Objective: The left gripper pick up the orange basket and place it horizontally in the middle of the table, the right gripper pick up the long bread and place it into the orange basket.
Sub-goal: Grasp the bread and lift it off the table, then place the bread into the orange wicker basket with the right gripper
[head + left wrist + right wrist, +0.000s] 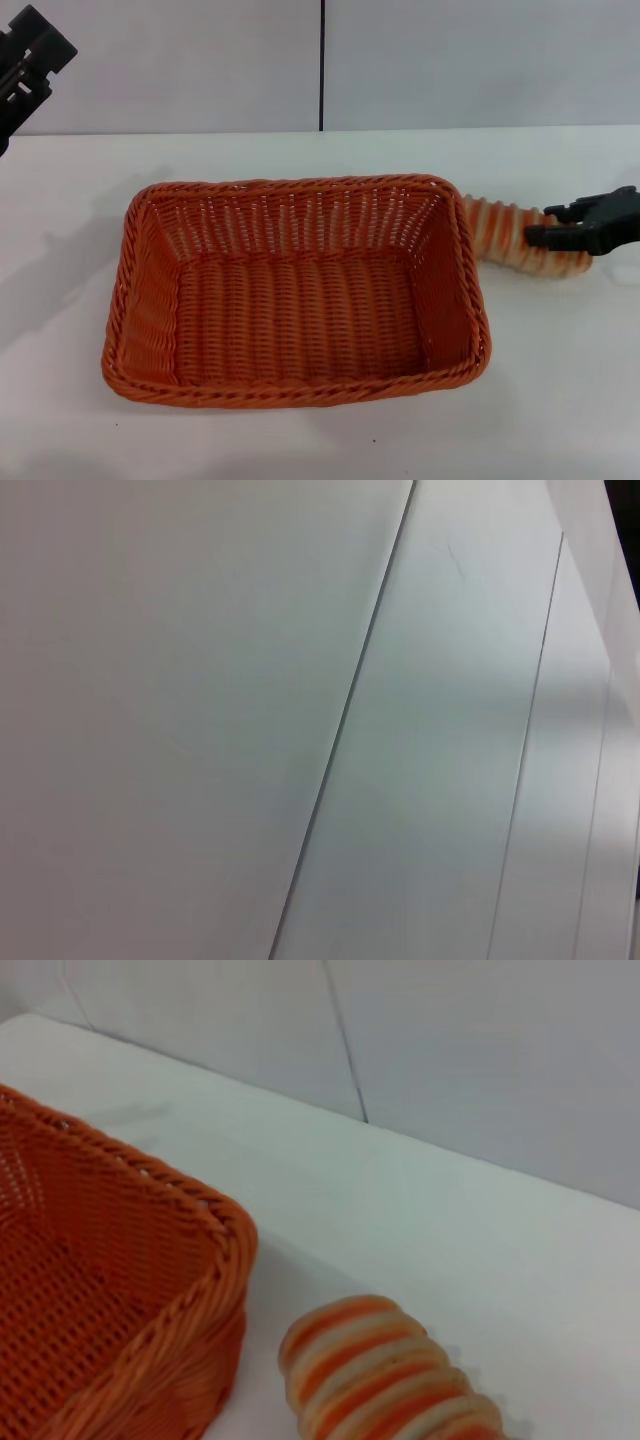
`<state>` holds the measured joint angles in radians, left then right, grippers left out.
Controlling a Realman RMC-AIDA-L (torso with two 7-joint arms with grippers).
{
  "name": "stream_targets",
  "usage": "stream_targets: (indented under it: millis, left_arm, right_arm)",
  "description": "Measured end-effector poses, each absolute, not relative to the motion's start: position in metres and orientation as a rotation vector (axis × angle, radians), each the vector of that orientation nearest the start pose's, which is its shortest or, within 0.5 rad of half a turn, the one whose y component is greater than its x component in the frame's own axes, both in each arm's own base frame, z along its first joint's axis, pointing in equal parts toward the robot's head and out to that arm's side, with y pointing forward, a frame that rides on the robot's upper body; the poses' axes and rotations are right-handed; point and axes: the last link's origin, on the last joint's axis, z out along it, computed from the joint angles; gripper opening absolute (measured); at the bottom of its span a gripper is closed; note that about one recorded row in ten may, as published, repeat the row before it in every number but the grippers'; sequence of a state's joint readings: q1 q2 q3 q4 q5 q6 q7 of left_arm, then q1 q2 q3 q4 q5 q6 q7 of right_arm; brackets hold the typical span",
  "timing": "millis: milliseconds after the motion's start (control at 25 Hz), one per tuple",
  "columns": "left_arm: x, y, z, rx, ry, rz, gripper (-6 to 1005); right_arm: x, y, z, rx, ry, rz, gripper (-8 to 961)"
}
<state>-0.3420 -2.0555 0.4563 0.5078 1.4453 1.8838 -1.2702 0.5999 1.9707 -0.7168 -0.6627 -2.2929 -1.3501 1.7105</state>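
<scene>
From my station I see the orange basket lying lengthwise in the middle of the white bench, its inside empty. The long bread lies on the bench just beside the basket's right far corner (stripes up). The right end effector is at the bread's right part; I cannot tell if it grips. The left end effector is raised at the far left, its opening unclear.

A pale grey wall fills the top of the frame, split by a dark vertical seam at centre. In the left wrist view, more grey panels with slanting seams.
</scene>
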Motion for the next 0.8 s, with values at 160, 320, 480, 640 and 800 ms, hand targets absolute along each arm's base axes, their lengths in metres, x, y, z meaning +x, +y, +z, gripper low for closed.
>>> stream_targets:
  millis: [160,320,480,640,800]
  left_arm:
    - [-0.283,0.276,0.081,-2.08,-0.517,-1.5,563]
    - [-0.283,0.276,0.082,-2.088,-0.518,-1.496,562]
    - [-0.283,0.276,0.082,-2.089,-0.519,-1.498,562]
    - [-0.283,0.276,0.082,-2.091,-0.523,-1.501,562]
    - [-0.283,0.275,0.081,-2.094,-0.53,-1.503,562]
  right_arm:
    - [0.312,0.364,0.044,-2.531,0.977,0.206,450]
    - [0.32,0.368,0.072,-2.342,1.016,0.337,408]
    - [0.313,0.37,0.094,-2.244,0.978,0.483,391]
    - [0.279,0.361,0.117,-2.243,0.843,0.781,374]
    - [0.252,0.354,0.121,-2.314,0.744,0.965,357]
